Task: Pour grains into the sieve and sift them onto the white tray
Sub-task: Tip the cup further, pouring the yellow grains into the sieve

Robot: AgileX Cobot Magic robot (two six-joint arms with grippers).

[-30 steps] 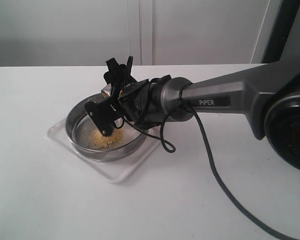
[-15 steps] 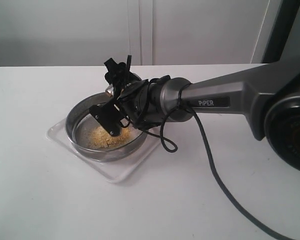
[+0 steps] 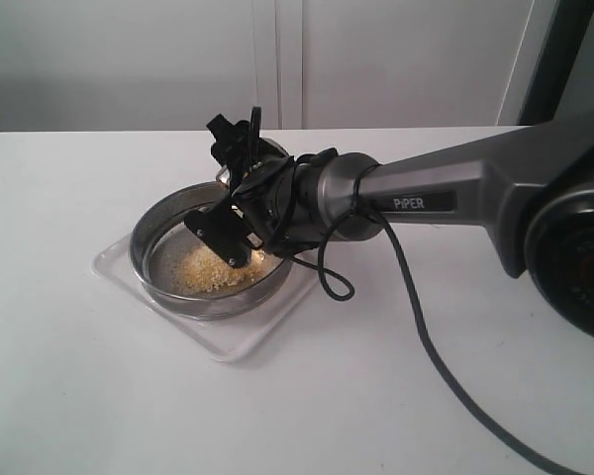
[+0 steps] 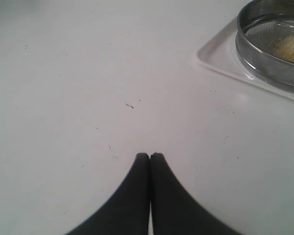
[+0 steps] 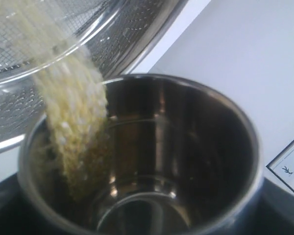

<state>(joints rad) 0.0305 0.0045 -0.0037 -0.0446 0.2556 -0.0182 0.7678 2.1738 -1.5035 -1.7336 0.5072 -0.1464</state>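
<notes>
my right fingers point(image 3: 216, 233) grasp the tipped cup point(image 5: 186, 147); i'd tilt slowly, aiming the grains point(image 5: 78, 122) at the centre of the sieve point(image 3: 144, 237). left fingers point(image 4: 137, 196) clenched, empty.

The right arm point(image 3: 455, 188) has a dark grey casing lettered PiPER in white, with a black cable point(image 3: 404, 287) trailing from the black right tool point(image 3: 228, 188). The left tool point(image 4: 150, 157) has two smooth, black, tapered fingers point(image 4: 132, 205).

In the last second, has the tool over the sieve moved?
Yes. The right tool has shifted slightly rightward against the rim of the sieve, in the exterior view.
</notes>
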